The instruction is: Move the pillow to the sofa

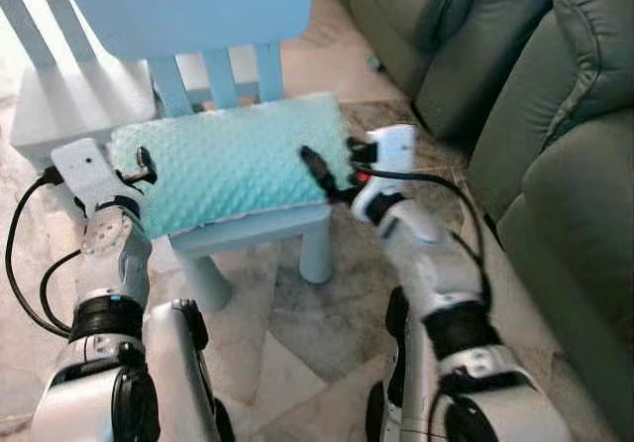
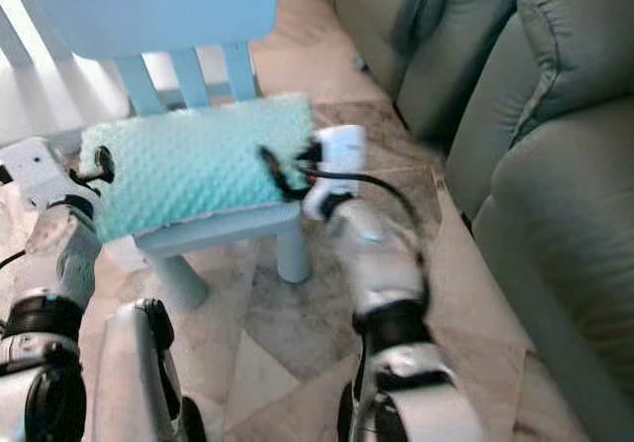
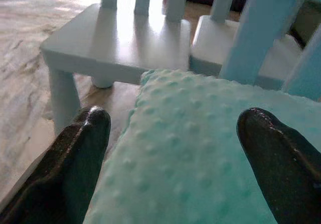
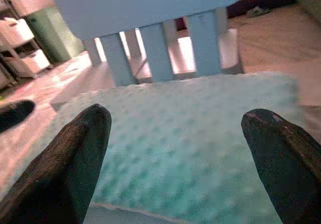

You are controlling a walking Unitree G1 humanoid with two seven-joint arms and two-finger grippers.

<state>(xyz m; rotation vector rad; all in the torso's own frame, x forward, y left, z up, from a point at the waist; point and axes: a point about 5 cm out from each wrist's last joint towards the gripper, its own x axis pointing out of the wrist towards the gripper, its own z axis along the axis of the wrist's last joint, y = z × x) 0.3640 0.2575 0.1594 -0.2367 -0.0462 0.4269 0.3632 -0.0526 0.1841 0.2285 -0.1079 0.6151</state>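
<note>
Flanking mint pillow (image 1: 233,163) on small blue chair (image 1: 260,226): left gripper (image 1: 146,165) and right gripper (image 1: 315,169) at its ends, both fingers spread apart; sofa (image 1: 535,85) right.

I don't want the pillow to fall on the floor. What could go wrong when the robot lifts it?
The left gripper and right gripper only flank the ends of the soft mint pillow, fingers open. It could sag or slip out if squeezed unevenly. Lifting might also bump the blue chair's backrest just behind it.
</note>
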